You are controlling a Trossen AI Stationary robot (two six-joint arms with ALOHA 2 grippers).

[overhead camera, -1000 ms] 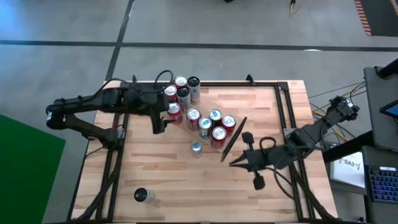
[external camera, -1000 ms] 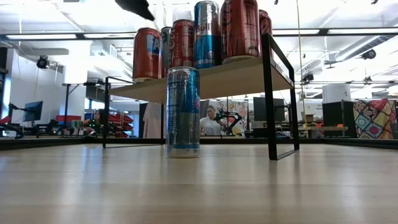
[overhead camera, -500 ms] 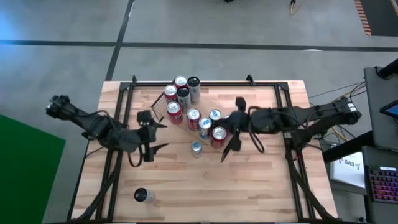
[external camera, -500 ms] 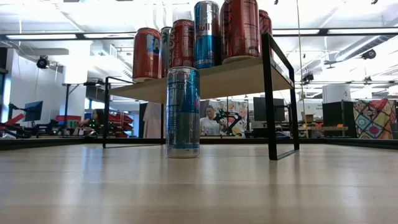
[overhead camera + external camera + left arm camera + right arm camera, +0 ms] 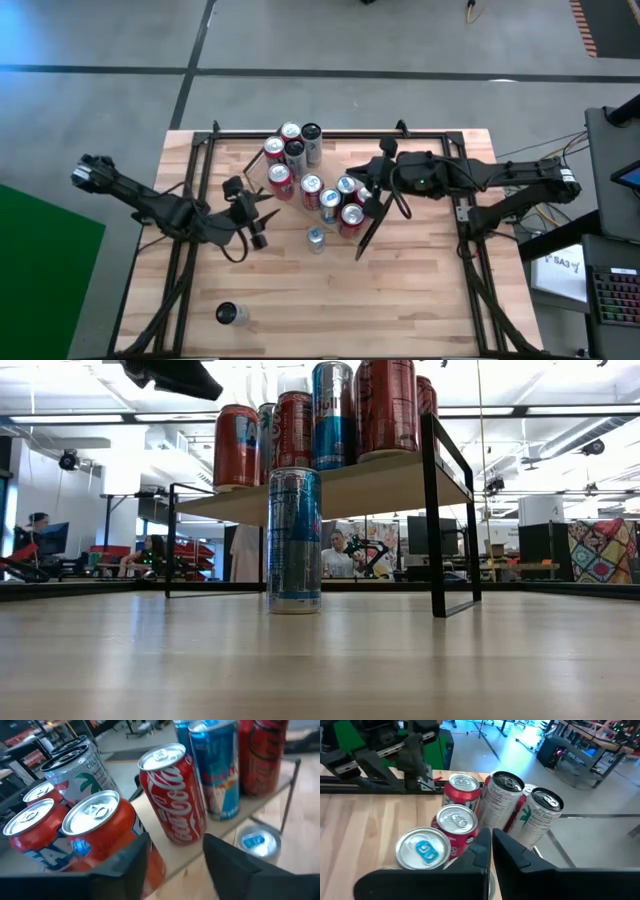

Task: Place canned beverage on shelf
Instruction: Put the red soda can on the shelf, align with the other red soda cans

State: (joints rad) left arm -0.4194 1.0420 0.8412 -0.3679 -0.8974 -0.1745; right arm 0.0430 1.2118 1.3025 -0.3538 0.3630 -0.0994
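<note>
The shelf stands slantwise at the table's middle far side, with several red, blue and pale cans upright on it. A blue-and-silver can stands on the tabletop just in front of the shelf. My left gripper hovers open to the left of that can, beside the shelf's left half; nothing lies between its fingers, and a red cola can shows beyond them. My right gripper is shut and hangs over the cans at the shelf's right end.
Another can sits alone near the table's front left corner. The shelf's black end frame reaches toward the table's middle. Bare wood lies along the near and right parts of the tabletop. People sit in the room behind.
My left gripper has drawn back from above the shelf's left cans toward the near left and sunk lower. My right gripper, still shut, has swung from the table's right near part toward the far side, ending above the shelf's right-hand cans. The cans stay put.
</note>
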